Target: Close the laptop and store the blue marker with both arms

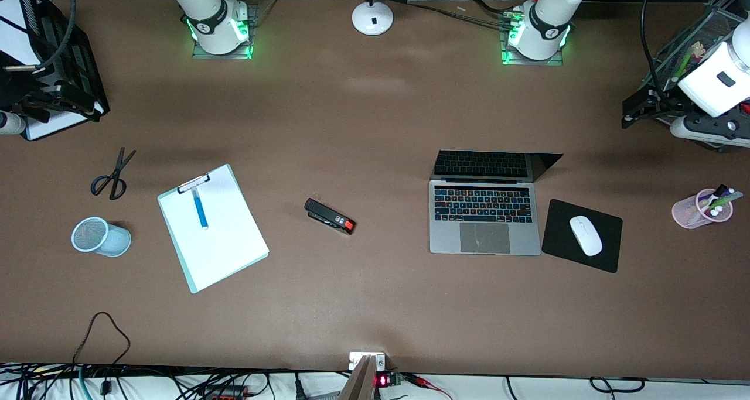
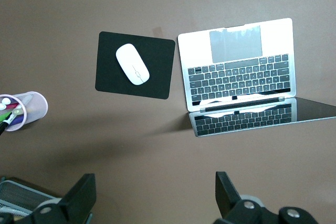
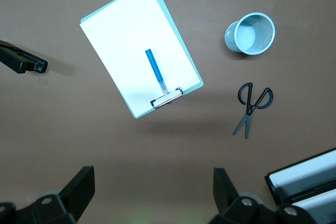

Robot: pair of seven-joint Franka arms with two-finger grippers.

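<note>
Opening step: thin silver-grey laptop (image 1: 485, 221) sitting lid-up beside the black mouse pad (image 1: 609, 227), slim blue marker (image 1: 200, 208) lying on the white clipboard (image 1: 231, 248), left gripper (image 2: 155, 198) and right gripper (image 3: 154, 195) both hovering empty, fingers spread, each needing to be descending next.

Scissors (image 1: 111, 176), clipboard (image 1: 220, 242), stapler (image 1: 329, 215), mouse (image 1: 585, 235), mesh cup (image 1: 99, 236)

The marker (image 1: 200, 208) lies on the clipboard (image 1: 228, 248) toward the right arm's end, beside the scissors (image 1: 111, 177), which lie higher in the frame than the cup (image 1: 101, 236). A stapler (image 1: 329, 216) sits mid-frame. Beside the laptop (image 1: 484, 224), a mouse (image 1: 585, 235) rests on its pad (image 1: 556, 242).
</note>
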